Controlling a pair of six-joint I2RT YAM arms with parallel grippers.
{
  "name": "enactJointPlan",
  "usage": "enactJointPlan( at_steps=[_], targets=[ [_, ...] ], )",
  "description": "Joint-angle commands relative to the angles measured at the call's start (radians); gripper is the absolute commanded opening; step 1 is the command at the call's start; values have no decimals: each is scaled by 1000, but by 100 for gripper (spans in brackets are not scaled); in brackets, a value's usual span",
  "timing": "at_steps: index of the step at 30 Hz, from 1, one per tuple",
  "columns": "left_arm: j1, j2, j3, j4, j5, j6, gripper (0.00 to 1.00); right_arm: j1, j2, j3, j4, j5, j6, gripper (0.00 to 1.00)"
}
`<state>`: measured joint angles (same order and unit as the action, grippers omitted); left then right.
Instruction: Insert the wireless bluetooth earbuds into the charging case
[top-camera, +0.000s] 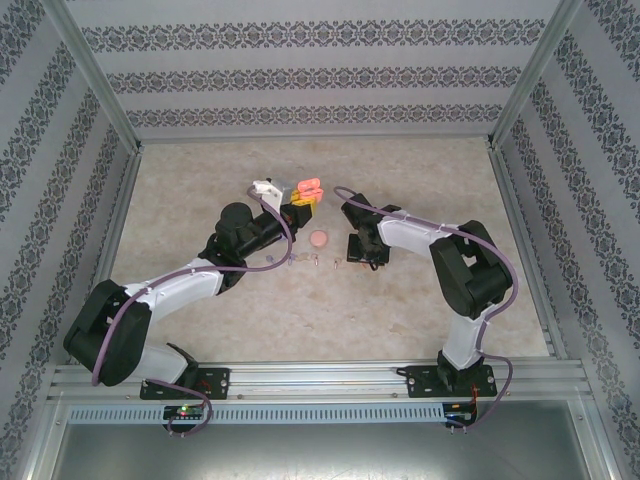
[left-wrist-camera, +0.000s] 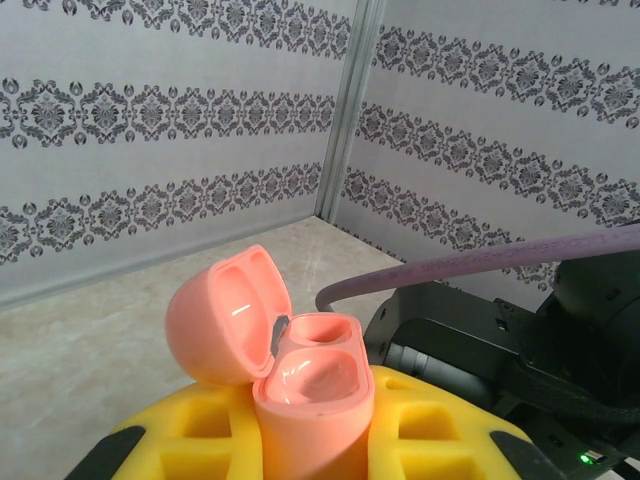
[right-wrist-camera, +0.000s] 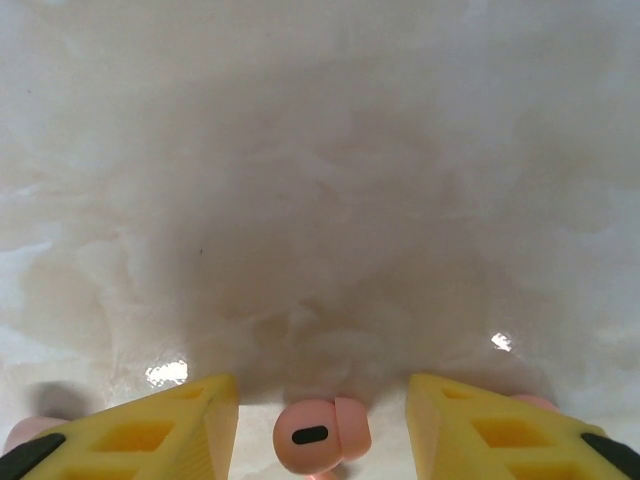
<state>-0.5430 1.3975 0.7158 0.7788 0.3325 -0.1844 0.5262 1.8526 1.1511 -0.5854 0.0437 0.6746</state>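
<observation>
My left gripper (left-wrist-camera: 315, 445) is shut on a salmon-pink charging case (left-wrist-camera: 310, 385), held upright above the table with its lid (left-wrist-camera: 225, 315) swung open to the left. Both sockets look empty. From above, that gripper (top-camera: 303, 207) sits mid-table with the case (top-camera: 311, 189) at its tip. My right gripper (right-wrist-camera: 322, 425) points down at the table and is open. A pale pink earbud (right-wrist-camera: 318, 436) lies between its yellow fingers (right-wrist-camera: 185, 430), with a gap on each side. From above, the right gripper (top-camera: 362, 252) is low over the table, to the right of the left one.
A round pink case (top-camera: 319, 240) lies between the two grippers. Tiny earbuds (top-camera: 314, 262) are strewn in a short row just in front of them. Patterned walls enclose the table on three sides.
</observation>
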Motion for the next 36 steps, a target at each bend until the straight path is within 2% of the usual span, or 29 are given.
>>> enactJointPlan(
  at_steps=[1,20,30,36],
  targets=[
    [-14,-17,14,53,14,-4,0,-5,17,16,13,-10,-10,48],
    [-23,-2,20,55,5,-1,0,15,21,15,17,-8,-9,37],
    [-26,-1,20,55,3,0,0,29,11,21,14,-9,-3,27],
    [-28,-1,20,54,7,3,0,31,-16,23,11,-5,-1,26]
  ],
)
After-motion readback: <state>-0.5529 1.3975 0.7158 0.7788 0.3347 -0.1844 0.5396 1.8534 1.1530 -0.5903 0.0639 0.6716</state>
